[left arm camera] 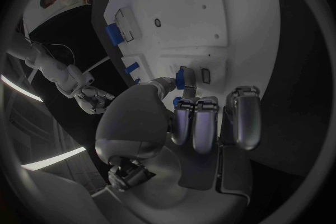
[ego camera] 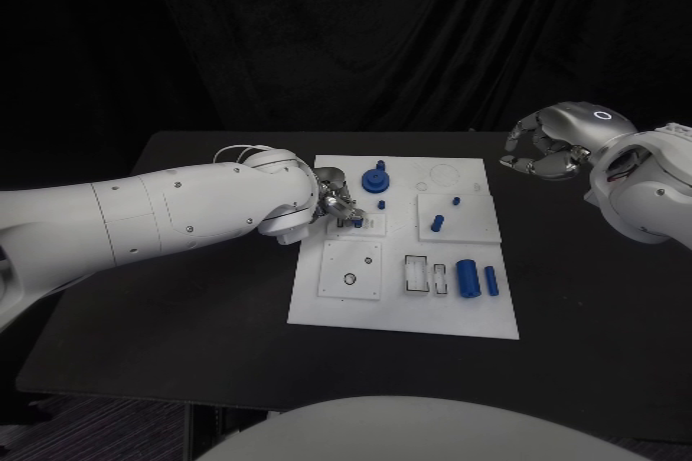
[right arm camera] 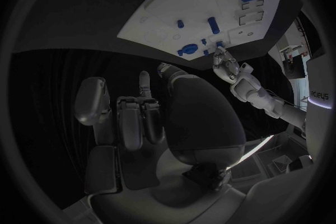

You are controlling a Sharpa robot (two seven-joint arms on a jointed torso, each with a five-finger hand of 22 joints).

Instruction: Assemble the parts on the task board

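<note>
**Left hand pinching a part at the board**

The left hand (ego camera: 335, 203) is down on the task board (ego camera: 404, 316), fingers clamped on a small blue part (left arm camera: 183, 77) near the board's left edge. The right hand (ego camera: 541, 153) hangs off beyond the board's far right corner above the black surface (ego camera: 173, 331), fingers curled together, holding nothing.

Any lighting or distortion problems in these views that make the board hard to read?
Head view: dark backdrop and table, bright task board in high contrast, blue parts legible. Left wrist view: fisheye bends the board's edges; the left hand blocks much of it. Right wrist view: dim, the board small and curved, beyond the right hand.
</note>
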